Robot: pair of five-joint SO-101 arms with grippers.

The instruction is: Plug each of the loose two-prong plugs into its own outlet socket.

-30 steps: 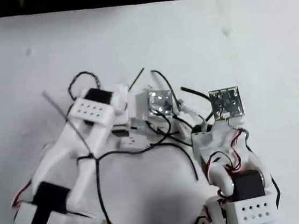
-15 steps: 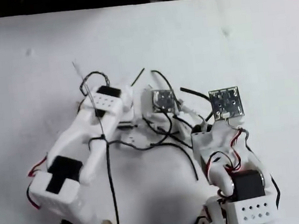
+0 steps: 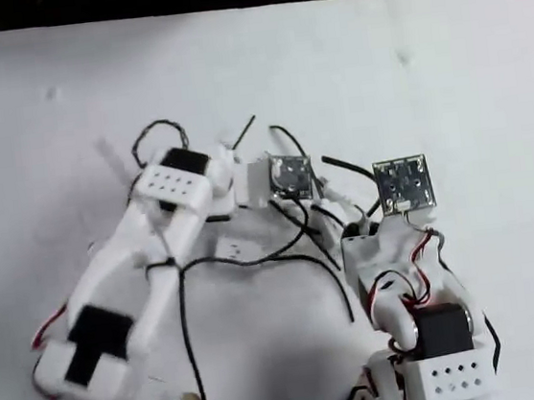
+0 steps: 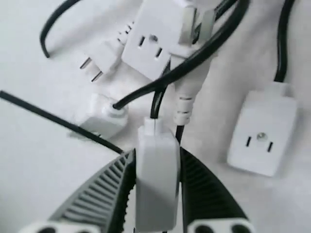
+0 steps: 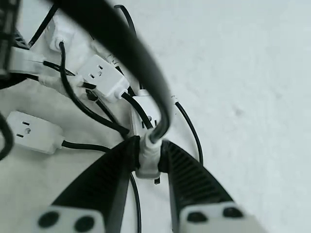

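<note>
Left gripper (image 4: pixel 156 156) pinches a white socket (image 4: pixel 155 194) by its sides, and a black cord (image 4: pixel 154 104) leaves the socket's far end. Just past it lies a small white block (image 4: pixel 103 118) with its own cord. Farther out, a loose plug (image 4: pixel 99 60) with bare prongs lies just beside a socket (image 4: pixel 151 41), and a third socket (image 4: pixel 265 133) sits well apart from them. Right gripper (image 5: pixel 149 145) is clamped on a second plug (image 5: pixel 148 162). A cabled socket (image 5: pixel 104 75) lies beyond it on the white table (image 5: pixel 243 73).
</note>
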